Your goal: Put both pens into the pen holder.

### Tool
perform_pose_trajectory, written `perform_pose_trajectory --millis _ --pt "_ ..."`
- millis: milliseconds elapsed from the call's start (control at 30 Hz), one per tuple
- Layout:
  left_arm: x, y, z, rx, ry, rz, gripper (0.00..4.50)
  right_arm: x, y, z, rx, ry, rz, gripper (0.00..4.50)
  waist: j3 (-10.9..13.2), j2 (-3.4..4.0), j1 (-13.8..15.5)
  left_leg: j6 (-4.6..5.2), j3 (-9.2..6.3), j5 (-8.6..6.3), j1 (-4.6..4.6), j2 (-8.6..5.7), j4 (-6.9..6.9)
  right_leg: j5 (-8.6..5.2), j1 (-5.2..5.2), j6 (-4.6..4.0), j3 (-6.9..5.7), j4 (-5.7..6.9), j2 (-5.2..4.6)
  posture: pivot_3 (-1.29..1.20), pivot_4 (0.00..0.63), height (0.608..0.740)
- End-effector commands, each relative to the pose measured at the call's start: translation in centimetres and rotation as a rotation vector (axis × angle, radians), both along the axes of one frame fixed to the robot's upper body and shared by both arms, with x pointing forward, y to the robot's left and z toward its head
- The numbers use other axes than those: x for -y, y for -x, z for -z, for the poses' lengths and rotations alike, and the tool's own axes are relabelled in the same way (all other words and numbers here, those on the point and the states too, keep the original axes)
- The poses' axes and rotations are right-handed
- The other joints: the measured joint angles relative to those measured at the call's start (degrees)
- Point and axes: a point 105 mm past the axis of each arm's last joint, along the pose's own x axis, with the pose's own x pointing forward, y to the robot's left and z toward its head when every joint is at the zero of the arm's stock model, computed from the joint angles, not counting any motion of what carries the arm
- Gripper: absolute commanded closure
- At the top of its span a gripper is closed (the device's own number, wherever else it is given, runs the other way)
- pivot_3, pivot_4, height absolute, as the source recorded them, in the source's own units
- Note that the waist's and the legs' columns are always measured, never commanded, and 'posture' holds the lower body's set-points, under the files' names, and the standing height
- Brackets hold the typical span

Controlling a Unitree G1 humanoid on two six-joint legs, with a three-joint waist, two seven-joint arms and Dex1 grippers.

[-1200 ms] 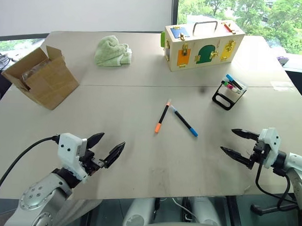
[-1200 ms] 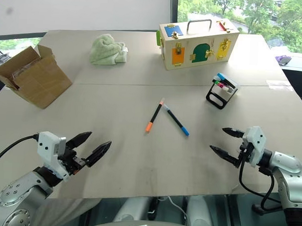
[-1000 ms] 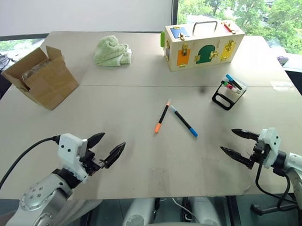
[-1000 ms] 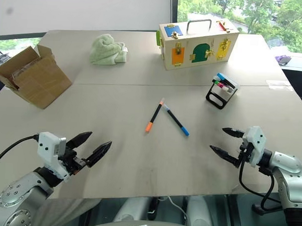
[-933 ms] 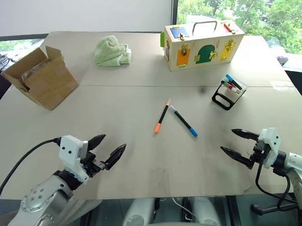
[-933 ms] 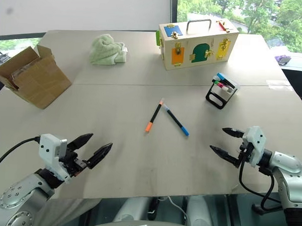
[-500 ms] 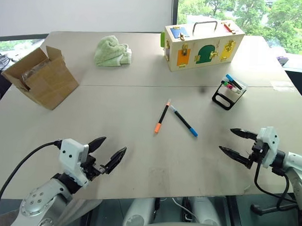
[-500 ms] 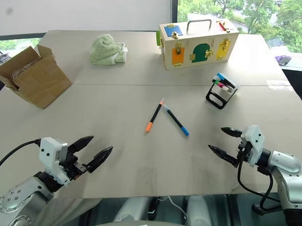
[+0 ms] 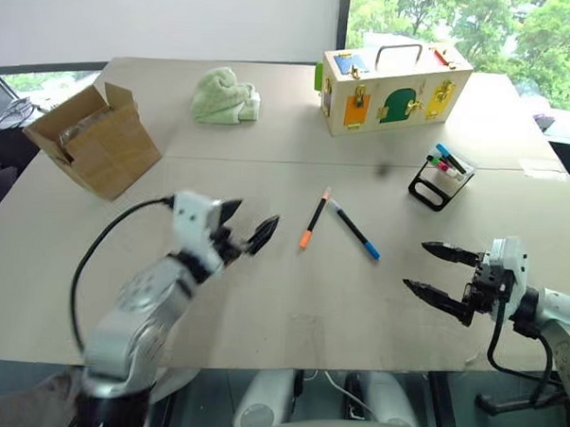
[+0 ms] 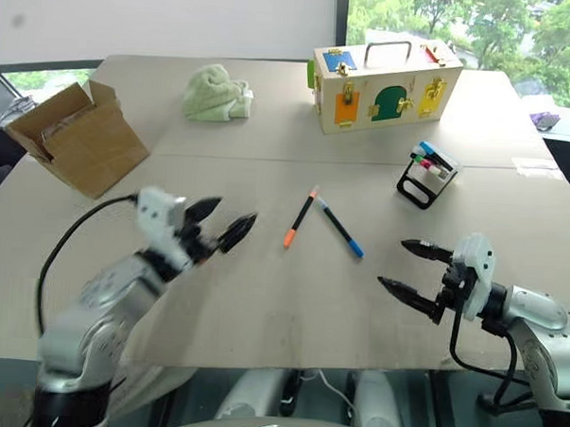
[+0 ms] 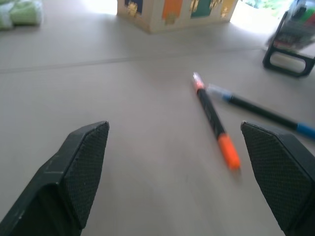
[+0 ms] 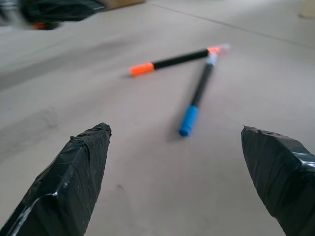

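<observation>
Two pens lie in a V at the table's middle: the orange-capped pen (image 9: 314,218) and the blue-capped pen (image 9: 353,230), their uncapped ends nearly touching. The pen holder (image 9: 441,178), a small black stand with short markers in it, stands to their far right. My left gripper (image 9: 259,210) hovers open just left of the orange-capped pen, pointing at it, with nothing between its fingers. The left wrist view has both pens (image 11: 212,118) ahead of it. My right gripper (image 9: 414,264) is open and empty, right of the blue-capped pen (image 12: 197,93) and nearer the front edge.
A pale wooden box (image 9: 395,81) with coloured doors and a handle stands at the back right. A green cloth (image 9: 226,96) lies at the back, and an open cardboard box (image 9: 97,139) sits at the left. The table's front edge is well below my grippers.
My left arm has swung forward and to the right, rising from the front-left edge to just beside the orange-capped pen. My right gripper has edged left and up. Both stay open.
</observation>
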Motion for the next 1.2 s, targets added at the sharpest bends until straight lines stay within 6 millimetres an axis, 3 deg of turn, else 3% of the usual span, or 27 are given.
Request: perform_pose_trajectory --millis 33,133,233,467,533,600,800,900,1033,1133,1200 --pt "3.6 -2.3 0.7 -0.066 -0.015 0.040 0.05 -0.5 0.1 -2.9 0.089 0.012 -0.002 0.00 -0.03 -0.02 -0.48 0.00 0.13 0.00 0.01 -0.01 0.00 0.01 -0.02 0.03 0.11 0.01 0.00 0.00 0.150 0.740" --pt "5.1 -3.8 1.1 -0.076 -0.052 0.036 0.05 -0.7 0.4 -4.1 0.122 0.023 0.010 0.00 -0.03 -0.03 -0.70 -0.19 0.16 0.10 -0.01 -0.01 -0.02 0.02 -0.07 0.04 0.16 0.01 0.00 0.00 0.150 0.740" --pt "5.1 -4.5 2.9 -0.131 -0.180 -0.003 0.05 -0.9 0.8 -4.7 0.140 0.036 0.023 0.00 -0.02 -0.03 -0.65 -0.21 0.14 0.11 -0.01 0.01 -0.21 0.01 -0.11 0.02 0.16 -0.01 0.02 0.00 0.150 0.740" --pt "4.2 -2.5 8.7 -0.352 -0.372 0.024 0.05 -1.0 1.6 -4.2 0.091 0.044 0.045 0.00 -0.16 0.02 -0.50 -0.12 0.18 0.06 0.01 0.00 -0.24 0.00 -0.11 0.02 0.24 -0.07 -0.03 0.00 0.150 0.740" --pt "4.2 -1.8 9.8 -0.377 -0.434 0.037 0.56 -1.0 1.6 -4.0 0.085 0.045 0.050 0.00 -0.40 0.10 -0.55 -0.01 0.19 -0.01 0.04 0.00 -0.24 0.00 -0.10 0.02 0.25 -0.06 -0.05 0.00 0.150 0.740" --pt "4.2 -1.6 10.0 -0.377 -0.456 0.041 1.37 -1.0 1.6 -3.9 0.085 0.045 0.052 0.00 -0.55 0.22 -0.60 0.02 0.21 -0.04 0.08 0.01 -0.25 0.00 -0.09 0.02 0.27 -0.05 -0.04 0.00 0.150 0.740" --pt "3.6 -2.2 10.2 -0.445 -0.377 -0.020 4.33 -1.0 1.1 -3.8 0.091 0.054 0.057 0.00 -0.87 0.35 -0.57 0.05 0.21 -0.05 0.11 0.05 -0.25 0.00 -0.08 0.02 0.27 -0.02 -0.02 0.00 0.150 0.740" --pt "2.7 -2.4 10.5 -0.457 -0.372 -0.065 4.44 -1.2 0.9 -3.6 0.086 0.062 0.056 0.00 -1.03 0.41 -0.68 0.05 0.23 -0.04 0.17 0.05 -0.25 -0.01 -0.03 0.02 0.28 -0.02 -0.01 0.00 0.150 0.740" --pt "2.2 -3.7 7.8 -0.347 -0.233 -0.098 4.44 -2.0 0.0 -4.1 0.072 0.002 0.080 0.00 -1.14 0.47 -1.46 0.05 0.28 -0.04 0.26 0.10 -0.25 -0.01 0.02 0.01 0.32 0.00 0.01 0.00 0.150 0.740" --pt "3.2 -4.9 2.9 -0.184 0.048 -0.048 4.44 -3.7 -1.6 -4.9 0.039 -0.111 0.132 0.00 -1.08 0.41 -1.75 0.03 0.29 -0.02 0.28 0.14 -0.25 0.00 0.01 0.01 0.32 0.02 0.03 0.00 0.150 0.740" --pt "4.9 -3.9 -0.3 -0.107 0.266 0.137 4.44 -4.8 -2.7 -5.5 0.021 -0.161 0.147 0.00 -0.97 0.29 -1.57 -0.05 0.26 0.04 0.13 0.20 -0.21 0.04 -0.14 -0.03 0.28 0.04 0.09 0.00 0.150 0.740"
